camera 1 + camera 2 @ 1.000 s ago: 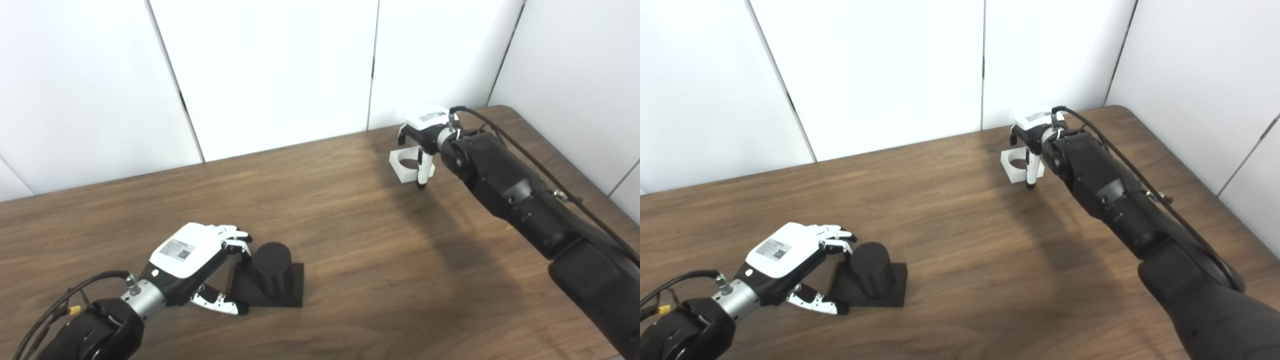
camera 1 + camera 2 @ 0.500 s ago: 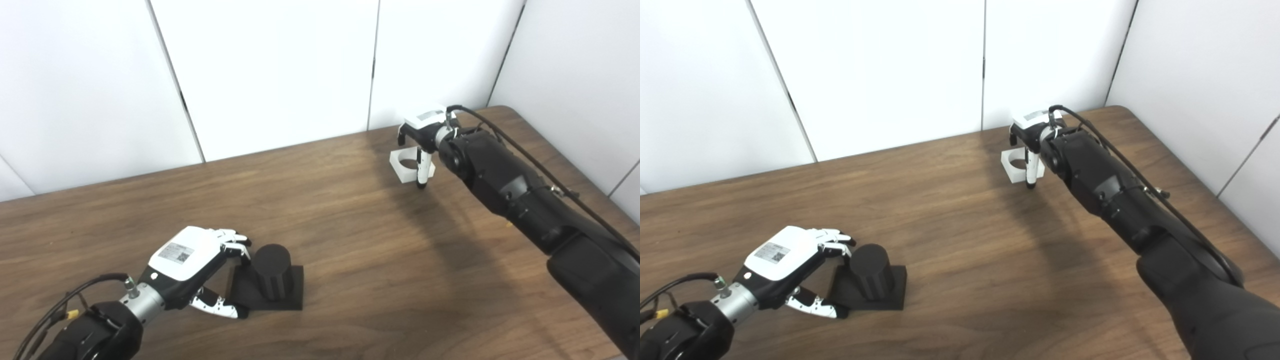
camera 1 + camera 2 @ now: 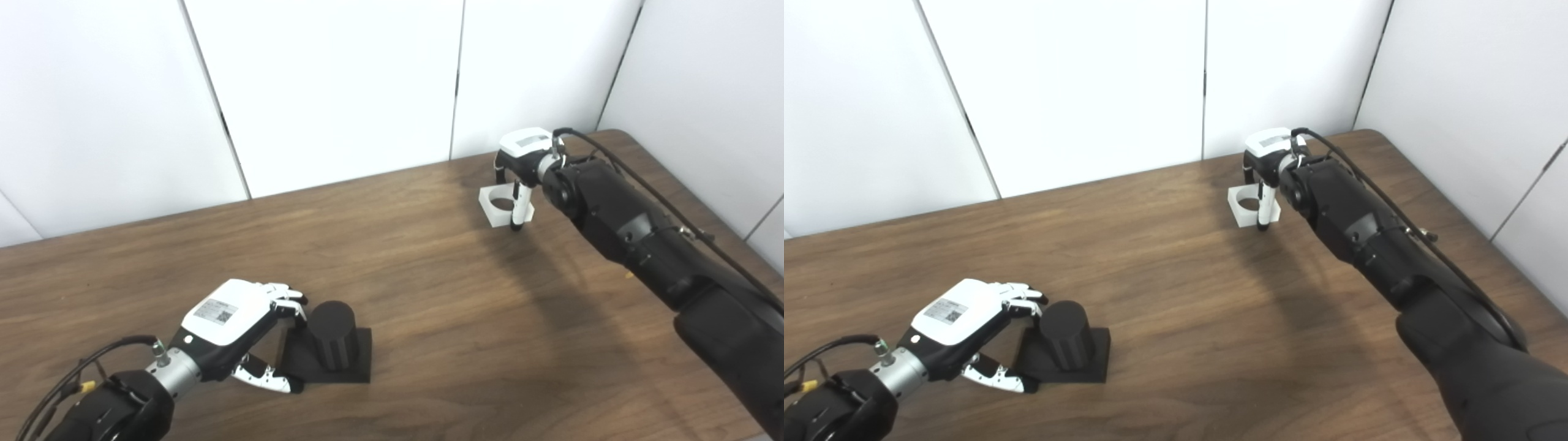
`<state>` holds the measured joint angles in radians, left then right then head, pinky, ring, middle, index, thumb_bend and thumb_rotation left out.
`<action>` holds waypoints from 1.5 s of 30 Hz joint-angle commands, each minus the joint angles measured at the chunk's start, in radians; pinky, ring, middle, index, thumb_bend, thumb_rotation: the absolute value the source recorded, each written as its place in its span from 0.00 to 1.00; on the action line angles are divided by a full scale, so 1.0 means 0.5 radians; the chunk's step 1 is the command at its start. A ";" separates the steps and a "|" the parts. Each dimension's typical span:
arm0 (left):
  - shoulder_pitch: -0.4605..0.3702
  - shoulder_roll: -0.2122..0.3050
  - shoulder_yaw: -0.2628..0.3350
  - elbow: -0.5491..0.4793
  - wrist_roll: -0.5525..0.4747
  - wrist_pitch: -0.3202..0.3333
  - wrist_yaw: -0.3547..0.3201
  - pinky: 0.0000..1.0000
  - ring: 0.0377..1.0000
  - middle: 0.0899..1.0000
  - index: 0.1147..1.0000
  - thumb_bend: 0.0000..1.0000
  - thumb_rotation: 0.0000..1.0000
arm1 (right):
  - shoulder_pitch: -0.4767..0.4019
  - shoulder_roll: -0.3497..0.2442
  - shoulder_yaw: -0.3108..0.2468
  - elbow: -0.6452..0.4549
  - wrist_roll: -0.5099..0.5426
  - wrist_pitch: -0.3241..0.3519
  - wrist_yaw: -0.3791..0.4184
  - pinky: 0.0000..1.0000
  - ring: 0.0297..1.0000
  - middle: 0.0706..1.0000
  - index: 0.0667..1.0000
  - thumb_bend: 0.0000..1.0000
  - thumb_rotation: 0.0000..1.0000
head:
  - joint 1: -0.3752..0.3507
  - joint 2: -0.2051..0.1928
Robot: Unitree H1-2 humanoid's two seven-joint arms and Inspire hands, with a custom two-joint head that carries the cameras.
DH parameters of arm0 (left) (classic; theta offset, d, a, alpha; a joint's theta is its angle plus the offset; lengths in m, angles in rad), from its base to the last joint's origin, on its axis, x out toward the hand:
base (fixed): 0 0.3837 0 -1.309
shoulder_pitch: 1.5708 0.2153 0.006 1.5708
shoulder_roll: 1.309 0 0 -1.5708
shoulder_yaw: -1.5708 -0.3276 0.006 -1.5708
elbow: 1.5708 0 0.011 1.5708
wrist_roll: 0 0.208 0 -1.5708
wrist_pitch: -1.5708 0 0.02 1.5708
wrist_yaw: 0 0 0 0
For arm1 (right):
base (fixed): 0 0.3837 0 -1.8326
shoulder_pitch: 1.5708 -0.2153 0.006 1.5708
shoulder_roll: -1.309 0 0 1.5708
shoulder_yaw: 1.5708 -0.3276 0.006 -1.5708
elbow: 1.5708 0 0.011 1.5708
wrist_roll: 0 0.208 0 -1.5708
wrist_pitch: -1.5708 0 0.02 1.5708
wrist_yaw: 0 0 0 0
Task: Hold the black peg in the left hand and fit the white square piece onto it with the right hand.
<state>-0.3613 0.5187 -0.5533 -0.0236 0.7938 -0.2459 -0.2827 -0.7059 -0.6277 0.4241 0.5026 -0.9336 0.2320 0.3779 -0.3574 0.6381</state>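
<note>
The black peg (image 3: 331, 334) stands upright on its square black base on the table near the front left. My left hand (image 3: 236, 315) holds it by its base from the left. Its fingertips (image 3: 293, 301) are at the peg's left side and its thumb lies along the base's front left corner. The white square piece (image 3: 497, 207), with a round hole, rests on the table at the far right. My right hand (image 3: 520, 160) is above it, with its thumb down against the piece's right front side and its fingers curled at the far side and the hole.
The wooden table (image 3: 429, 294) runs wide between the two hands. White wall panels stand right behind its far edge. The table's right edge (image 3: 704, 202) lies close behind my right arm.
My right hand has shifted a little right and its fingers have closed in on the white piece, which has turned slightly. My left hand has sunk a little lower with the peg.
</note>
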 commanded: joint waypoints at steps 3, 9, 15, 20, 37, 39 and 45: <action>0.092 0.065 -0.075 0.038 0.091 -0.023 -0.171 0.79 0.85 0.81 0.42 0.52 0.07 | 0.022 -0.062 0.029 0.044 -0.003 -0.016 0.004 0.80 0.83 0.77 0.45 0.52 0.14 | -0.001 0.005; 0.092 0.056 -0.078 0.034 0.091 -0.011 -0.184 0.79 0.86 0.81 0.42 0.52 0.07 | 0.030 -0.073 0.026 0.025 0.035 -0.029 0.000 0.82 0.83 0.76 0.44 0.52 0.14 | 0.010 0.012; 0.090 0.055 -0.077 0.031 0.097 -0.010 -0.183 0.79 0.85 0.82 0.42 0.52 0.07 | 0.043 -0.088 0.005 0.015 0.094 -0.064 -0.035 0.83 0.83 0.76 0.44 0.52 0.13 | 0.017 0.013; 0.088 0.051 -0.076 0.045 0.105 -0.014 -0.165 0.79 0.86 0.82 0.42 0.52 0.07 | 0.072 -0.105 -0.040 -0.083 0.128 -0.078 -0.079 0.87 0.83 0.76 0.44 0.52 0.13 | 0.034 0.022; 0.046 0.024 -0.071 0.111 0.105 -0.026 -0.135 0.78 0.85 0.84 0.42 0.52 0.07 | 0.118 -0.166 -0.143 -0.644 0.131 -0.116 0.088 0.91 0.84 0.77 0.44 0.52 0.13 | 0.105 0.046; 0.041 0.018 -0.073 0.113 0.111 -0.019 -0.140 0.78 0.85 0.84 0.42 0.52 0.07 | 0.124 -0.170 -0.149 -0.691 0.136 -0.137 0.096 0.90 0.83 0.77 0.44 0.52 0.13 | 0.128 0.055; 0.025 -0.004 -0.081 0.118 0.118 -0.008 -0.155 0.78 0.86 0.84 0.42 0.52 0.07 | 0.134 -0.175 -0.149 -0.876 0.138 -0.220 0.147 0.89 0.82 0.75 0.44 0.52 0.13 | 0.199 0.076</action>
<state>-0.3698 0.5082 -0.5523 -0.0140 0.7938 -0.2471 -0.2885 -0.5991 -0.6837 0.3715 0.1109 -0.8659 0.1477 0.4548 -0.2578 0.6749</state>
